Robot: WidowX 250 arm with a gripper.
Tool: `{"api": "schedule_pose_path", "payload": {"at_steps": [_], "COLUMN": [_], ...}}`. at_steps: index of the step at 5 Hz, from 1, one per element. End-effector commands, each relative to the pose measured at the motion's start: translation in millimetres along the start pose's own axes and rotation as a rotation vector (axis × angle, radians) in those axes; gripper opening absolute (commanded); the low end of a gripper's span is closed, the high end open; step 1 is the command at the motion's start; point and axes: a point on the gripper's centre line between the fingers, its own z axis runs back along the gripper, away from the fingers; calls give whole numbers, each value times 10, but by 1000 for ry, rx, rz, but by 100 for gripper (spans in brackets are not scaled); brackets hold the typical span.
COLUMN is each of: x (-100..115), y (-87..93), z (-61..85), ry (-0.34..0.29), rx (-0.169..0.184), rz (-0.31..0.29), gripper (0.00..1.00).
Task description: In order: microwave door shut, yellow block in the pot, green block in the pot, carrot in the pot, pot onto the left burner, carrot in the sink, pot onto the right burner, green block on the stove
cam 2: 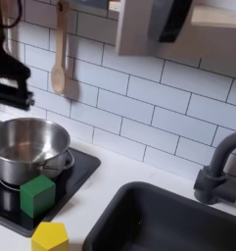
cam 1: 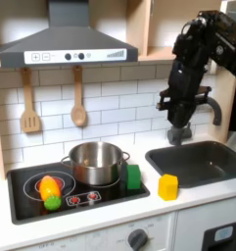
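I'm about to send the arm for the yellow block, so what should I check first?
1. Pot interior empty: ok, seen in the second exterior view.
2. Yellow block uncovered, with nothing touching it: ok.
3. Green block apart from the yellow block: ok.
4. Carrot outside the pot: ok.
5. Tool open: no, nearly closed.
6. Microwave door shut: cannot tell.

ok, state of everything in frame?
Gripper: raised over the counter's front, left of the sink, holding nothing; jaws nearly closed.
Pot: upright on stove, empty.
Carrot: on left burner.
Green block: stove's right edge.
Yellow block: on counter.
Sink: empty.
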Motion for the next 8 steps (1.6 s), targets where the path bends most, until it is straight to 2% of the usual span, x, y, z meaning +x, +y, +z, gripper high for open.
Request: {"api": "schedule_pose_path", "payload": {"at_steps": [1,4,6,7,8], "x": [-167,-244,-284,-245,-236], "y": [-121,-255,-473,-649,-782], "z": [14,3,13,14,-36], "ry": [38,51,57,52,71], "rx": [-17,-44,-83,-110,-131], "rz": [-28,-85,-163,-229,-265], "gripper": [100,100,100,100,100]}}
